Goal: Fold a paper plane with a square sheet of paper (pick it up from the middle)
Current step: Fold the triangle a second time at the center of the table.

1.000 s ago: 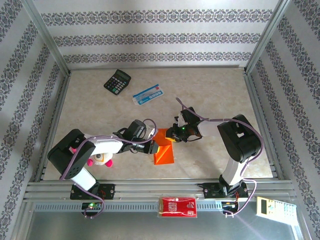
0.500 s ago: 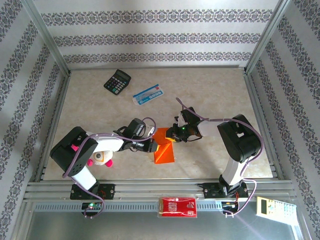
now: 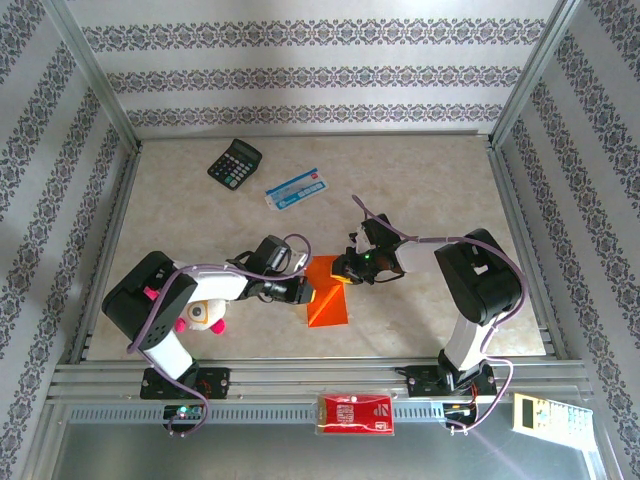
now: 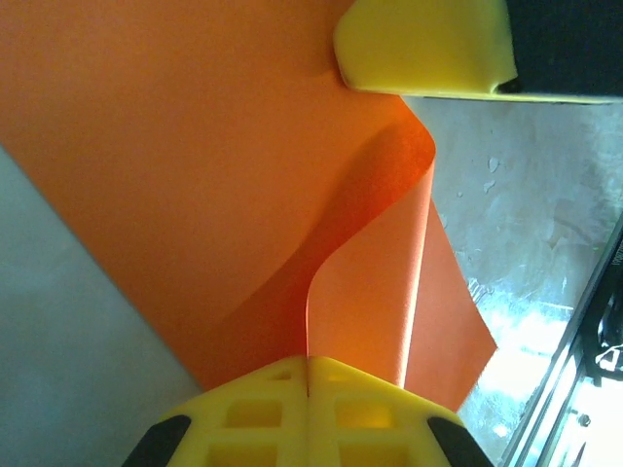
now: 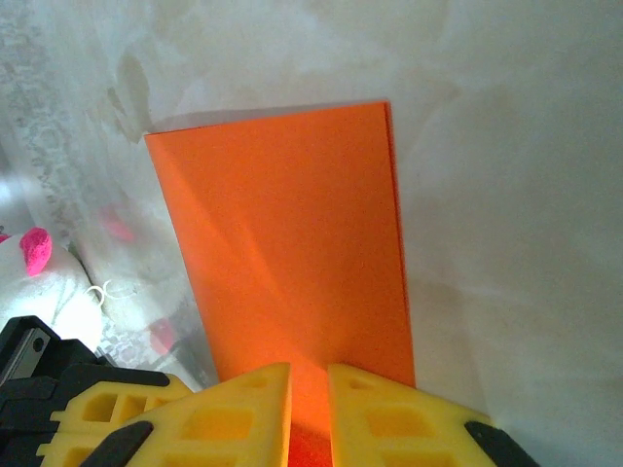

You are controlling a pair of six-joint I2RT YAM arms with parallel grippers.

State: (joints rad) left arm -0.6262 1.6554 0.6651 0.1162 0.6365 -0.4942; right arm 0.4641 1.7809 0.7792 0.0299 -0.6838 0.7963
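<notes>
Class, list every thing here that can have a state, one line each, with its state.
Paper: folded over, one flap curling up.
Left gripper: jaws shut on paper.
Right gripper: jaws partly open at paper.
Calculator: lying face up.

The paper (image 3: 328, 300) lies on the table (image 3: 430, 180) toward the front, between the two arms, with the left gripper (image 3: 305, 293) at its left edge and the right gripper (image 3: 343, 270) at its far right corner. A plush toy (image 3: 205, 315) sits to its left, beside the left arm. The calculator (image 3: 235, 162) lies at the back left with a flat packet (image 3: 297, 188) just to its right, and another packet (image 3: 356, 413) rests on the front rail.
</notes>
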